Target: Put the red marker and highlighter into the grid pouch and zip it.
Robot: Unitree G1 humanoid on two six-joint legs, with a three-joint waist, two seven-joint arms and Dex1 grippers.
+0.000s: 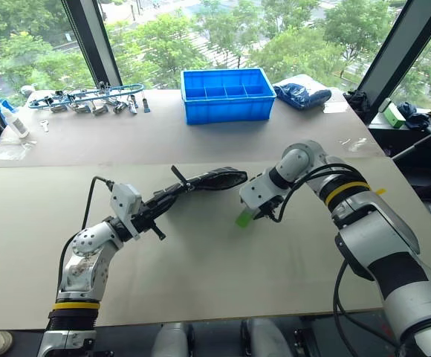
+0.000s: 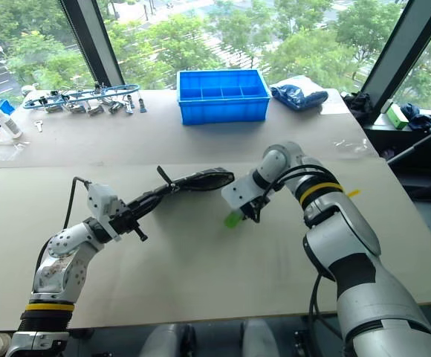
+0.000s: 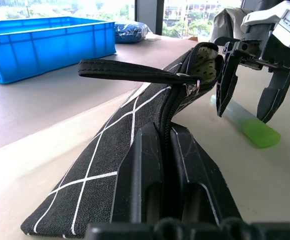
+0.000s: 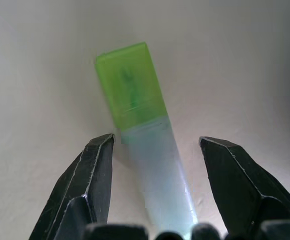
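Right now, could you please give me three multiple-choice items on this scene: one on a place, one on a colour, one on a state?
1. Where does the highlighter lie?
A. in the blue bin
B. on the table, between the right hand's fingers
C. inside the grid pouch

2. Its cap is
A. green
B. red
C. yellow

3. The left hand is
A. open above the pouch
B. holding the highlighter
C. shut on the grid pouch

Key: 1 B, the open fingers straddle it on the table; 2 A, the cap shows bright green; 3 C, its fingers clamp the pouch's zipper edge.
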